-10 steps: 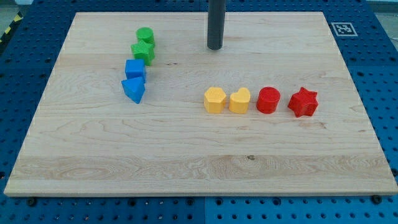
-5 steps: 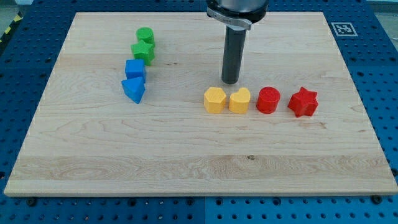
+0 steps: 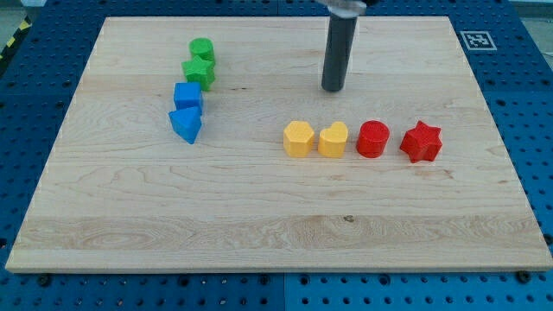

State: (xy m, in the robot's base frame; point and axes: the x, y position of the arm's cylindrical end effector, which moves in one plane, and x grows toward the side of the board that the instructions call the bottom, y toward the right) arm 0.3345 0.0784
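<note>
My tip [image 3: 333,88] rests on the board above the row of blocks at the view's centre right, touching none. Nearest below it is the yellow heart block [image 3: 333,139], with the yellow hexagon block [image 3: 298,138] to its left. Right of these sit the red cylinder [image 3: 373,138] and the red star block [image 3: 421,142]. At the upper left stand the green cylinder [image 3: 202,50], the green star block [image 3: 199,72], the blue cube [image 3: 187,95] and the blue triangle block [image 3: 186,124], packed in a column.
The wooden board [image 3: 276,233] lies on a blue perforated table [image 3: 527,104]. A black-and-white marker [image 3: 475,39] sits by the board's upper right corner.
The tip first came down toward the yellow blocks, then moved back up and slightly right. No block has shifted.
</note>
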